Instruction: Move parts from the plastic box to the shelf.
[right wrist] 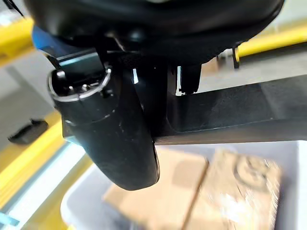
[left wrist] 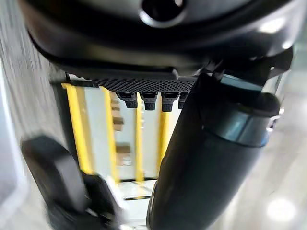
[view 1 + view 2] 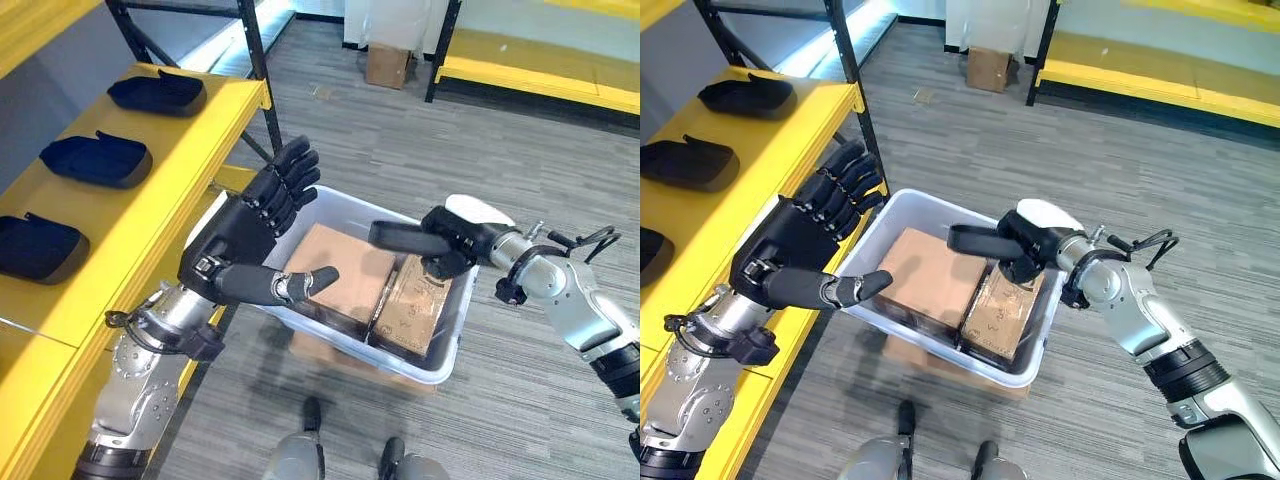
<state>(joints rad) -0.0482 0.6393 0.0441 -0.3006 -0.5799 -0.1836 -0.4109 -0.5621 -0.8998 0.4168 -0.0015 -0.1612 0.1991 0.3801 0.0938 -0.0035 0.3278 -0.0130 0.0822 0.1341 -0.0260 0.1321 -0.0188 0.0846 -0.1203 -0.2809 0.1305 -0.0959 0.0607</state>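
Both hands are up over the plastic box (image 3: 455,345), and the right one is holding a dark part. The left hand (image 3: 245,235) is spread wide, with its fingers straight and its thumb poking out over the near rim. The right hand (image 3: 1015,243) reaches in from the other side with its fingers closed on the dark part, just above the parts.

The parts are inside the box, which sits on cardboard on the floor next to the yellow shelf (image 3: 170,165). I can see a plain brown carton (image 3: 335,270) and, right beside it and touching, a brown packet wrapped in shiny film (image 3: 415,305). Some dark parts (image 3: 98,160) already lie on the shelf in a row, well apart from each other.

I think the carton is stiff, with flat sides, so it should keep its shape when squeezed. It looks too wide for one hand, so taking it with a hand on each side seems best. The wrapped packet may be slippery because of the film. I can't tell how heavy either one is.
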